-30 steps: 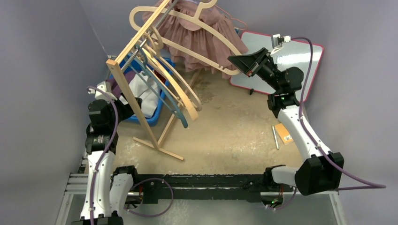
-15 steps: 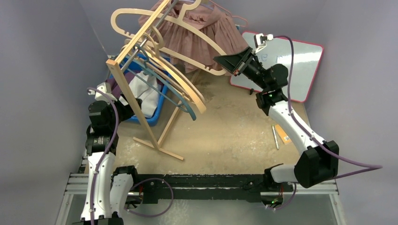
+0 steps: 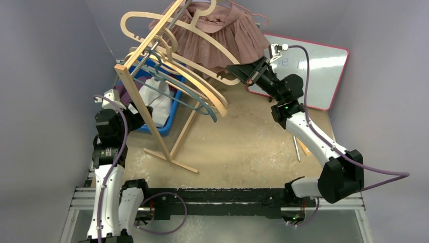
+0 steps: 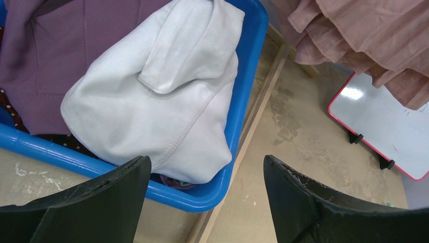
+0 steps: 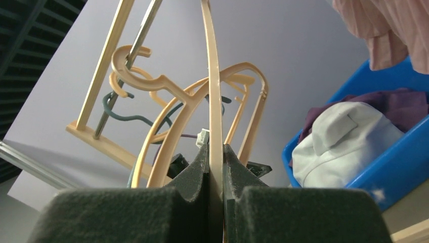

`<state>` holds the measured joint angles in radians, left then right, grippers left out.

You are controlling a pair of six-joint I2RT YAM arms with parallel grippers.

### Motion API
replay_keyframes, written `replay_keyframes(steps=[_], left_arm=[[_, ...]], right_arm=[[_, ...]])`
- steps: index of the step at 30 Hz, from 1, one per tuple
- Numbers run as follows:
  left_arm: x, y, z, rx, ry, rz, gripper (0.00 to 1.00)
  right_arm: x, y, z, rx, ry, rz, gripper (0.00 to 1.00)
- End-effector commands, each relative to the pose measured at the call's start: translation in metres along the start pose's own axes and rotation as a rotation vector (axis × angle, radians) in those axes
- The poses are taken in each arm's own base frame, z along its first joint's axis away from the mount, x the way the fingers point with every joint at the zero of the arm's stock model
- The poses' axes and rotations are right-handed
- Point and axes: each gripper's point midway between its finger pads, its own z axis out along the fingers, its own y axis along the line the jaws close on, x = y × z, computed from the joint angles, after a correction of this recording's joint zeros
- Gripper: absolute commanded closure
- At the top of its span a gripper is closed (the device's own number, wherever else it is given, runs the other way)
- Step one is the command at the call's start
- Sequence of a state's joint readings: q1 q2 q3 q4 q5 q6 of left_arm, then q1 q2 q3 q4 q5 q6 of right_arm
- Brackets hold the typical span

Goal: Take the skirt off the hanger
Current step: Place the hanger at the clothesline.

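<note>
Right arm (image 3: 308, 131) swung left with hanger (image 5: 212, 76); right jaws clamped on it — left jaws apart; skirt (image 3: 227, 30) top cropped.

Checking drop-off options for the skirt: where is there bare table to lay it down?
Bare table lies between the rack's foot and the right arm, running back to the whiteboard. Crowded: the blue bin is full of clothes, hangers overhang the far left, and a pen lies by the right arm.

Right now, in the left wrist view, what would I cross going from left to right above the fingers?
purple garment → white garment → blue bin → pink skirt
</note>
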<state>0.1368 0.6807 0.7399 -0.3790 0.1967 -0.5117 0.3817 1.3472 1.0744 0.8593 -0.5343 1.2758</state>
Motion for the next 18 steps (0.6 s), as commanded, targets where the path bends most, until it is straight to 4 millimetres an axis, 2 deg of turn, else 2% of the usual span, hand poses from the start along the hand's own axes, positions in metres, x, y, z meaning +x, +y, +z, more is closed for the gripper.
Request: replay_keyframes(steps=[1,8,18], left_arm=[[-0.015,-0.005,-0.001,0.02,-0.061,0.028,0.19],[-0.015,-0.005,0.0,0.018,-0.062,0.026,0.19],[-0.014,-0.004,0.002,0.018,-0.057,0.02,0.19]], right_arm=[[-0.011,0.026,-0.002,-0.065,-0.056,-0.032,1.0],[-0.01,0.029,0.004,-0.07,-0.032,-0.066,1.0],[0.004,0.05,0.02,-0.093,0.003,-0.132,1.0]])
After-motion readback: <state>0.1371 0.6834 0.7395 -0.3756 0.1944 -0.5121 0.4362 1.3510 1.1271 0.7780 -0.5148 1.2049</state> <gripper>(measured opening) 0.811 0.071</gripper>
